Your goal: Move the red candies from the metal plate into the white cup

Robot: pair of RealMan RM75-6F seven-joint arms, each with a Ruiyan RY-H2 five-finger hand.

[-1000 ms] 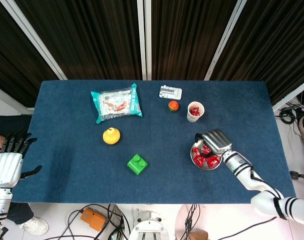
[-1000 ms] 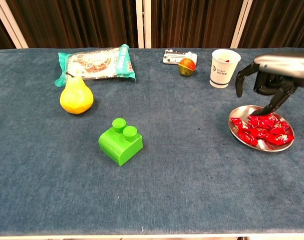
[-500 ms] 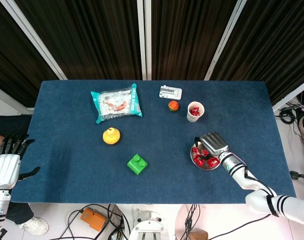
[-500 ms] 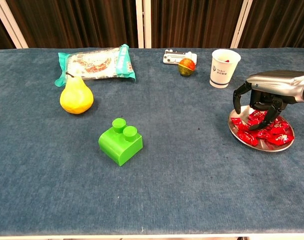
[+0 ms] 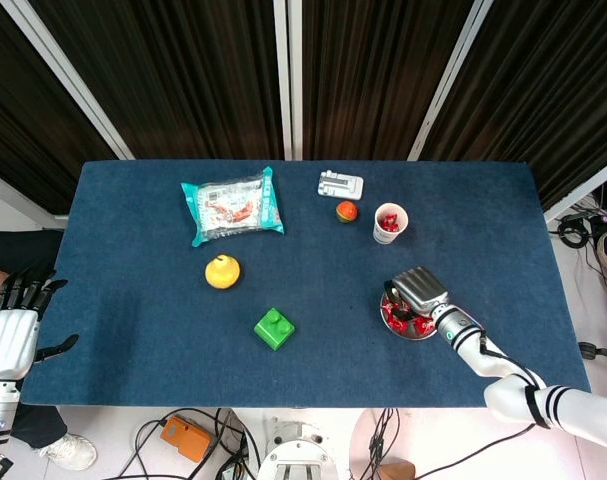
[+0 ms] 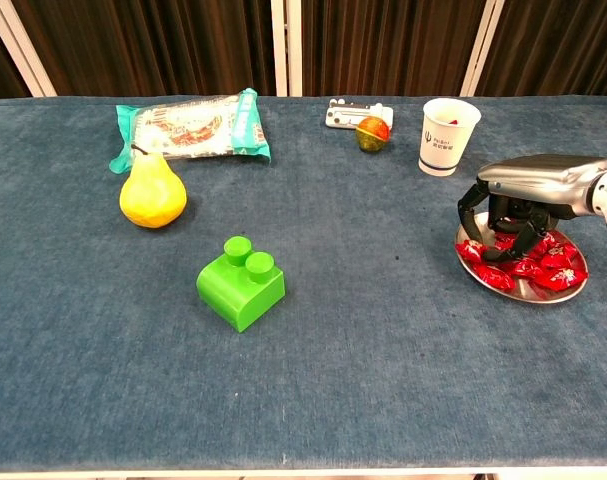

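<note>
Our right hand (image 6: 528, 195) sits low over the plate (image 6: 523, 292), fingers curled down into the candies (image 6: 543, 268); can't tell if one's grabbed. Cup (image 6: 448, 136) just beyond. Left hand (image 5: 11, 335) off-table, fingers spread.

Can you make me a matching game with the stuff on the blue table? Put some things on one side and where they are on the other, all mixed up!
Things:
1. pear
2. red candies
3. green block
4. white cup

Places:
A. on the metal plate, under the right hand
B. just in front of the snack bag
C. at the back, right of the small red-and-green ball
D. alone, nearest the front edge

Pairs: 1-B, 2-A, 3-D, 4-C
</note>
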